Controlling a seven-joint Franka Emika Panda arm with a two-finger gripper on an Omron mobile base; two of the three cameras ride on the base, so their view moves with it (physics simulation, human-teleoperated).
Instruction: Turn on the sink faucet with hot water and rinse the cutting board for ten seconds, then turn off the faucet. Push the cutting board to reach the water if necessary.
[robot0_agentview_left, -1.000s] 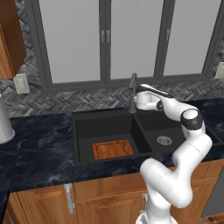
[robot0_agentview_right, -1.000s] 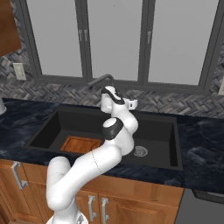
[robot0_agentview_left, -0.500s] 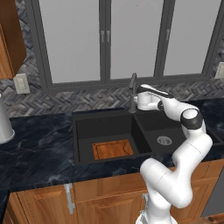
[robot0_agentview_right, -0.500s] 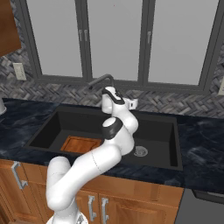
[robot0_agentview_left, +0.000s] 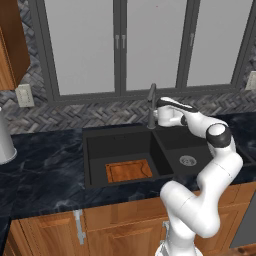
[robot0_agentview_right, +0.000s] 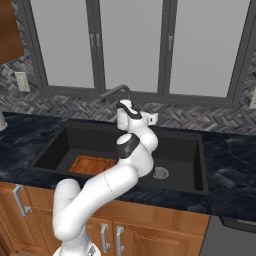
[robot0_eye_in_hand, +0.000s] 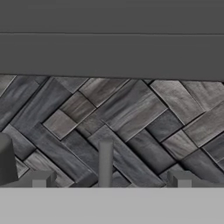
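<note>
Sink faucet (robot0_agentview_left: 150, 106) lever (robot0_eye_in_hand: 105, 162) between spread fingertips (robot0_eye_in_hand: 181, 178) of gripper (robot0_eye_in_hand: 109, 179).

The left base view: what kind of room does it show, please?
Most likely a kitchen, rendered rather than real. A black double-basin sink is set in a dark marbled counter, with a faucet behind it, wooden cabinets below and a herringbone tile backsplash.
</note>
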